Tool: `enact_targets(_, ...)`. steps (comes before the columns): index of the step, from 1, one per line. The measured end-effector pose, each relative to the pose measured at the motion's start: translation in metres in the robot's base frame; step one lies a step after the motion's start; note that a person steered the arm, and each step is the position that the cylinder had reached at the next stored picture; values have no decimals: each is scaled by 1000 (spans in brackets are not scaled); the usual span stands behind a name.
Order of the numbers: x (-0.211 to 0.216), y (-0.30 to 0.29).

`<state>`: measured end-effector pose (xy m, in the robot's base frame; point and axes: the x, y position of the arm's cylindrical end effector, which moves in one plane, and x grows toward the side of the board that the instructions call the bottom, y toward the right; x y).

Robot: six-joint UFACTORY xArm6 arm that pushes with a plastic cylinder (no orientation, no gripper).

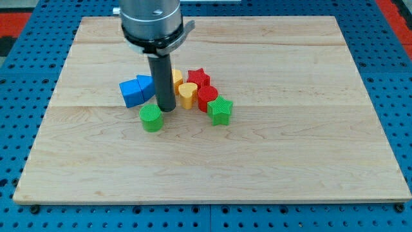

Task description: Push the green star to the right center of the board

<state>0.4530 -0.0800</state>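
Observation:
The green star [219, 110] lies near the board's middle, at the lower right of a cluster of blocks. My tip [167, 108] stands on the board to the star's left, just above and right of a green round block [151, 118]. Between the tip and the star are a yellow block [187, 94] and a red round block [206, 97], which touches the star. A red star [199, 78] lies behind them. The rod partly hides another yellow block [177, 78].
Two blue blocks [136, 89] lie side by side just left of the rod. The wooden board [309, 148] rests on a blue pegboard table [19, 84].

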Motion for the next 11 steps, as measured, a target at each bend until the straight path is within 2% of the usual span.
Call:
enact_targets(1, 5, -22)
enact_targets(3, -39, -64)
enact_targets(5, -48, -13)
enact_targets(6, -102, -12)
enact_targets(7, -107, 11)
enact_targets(9, -168, 70)
enact_targets(10, -182, 109)
enact_targets(11, -197, 181)
